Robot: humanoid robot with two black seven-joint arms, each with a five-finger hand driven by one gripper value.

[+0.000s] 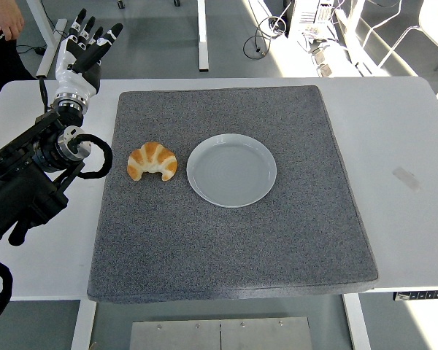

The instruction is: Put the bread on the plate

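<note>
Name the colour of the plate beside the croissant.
Pale grey-blue plate, clearest in the head view.

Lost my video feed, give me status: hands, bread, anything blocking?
Left hand open, raised at table's far left corner; right arm out of view. Croissant on grey mat, just left of empty plate. Nothing between them.

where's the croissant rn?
Head view: the croissant lies on the grey mat, left of centre, just left of the empty plate, not touching it.
</note>
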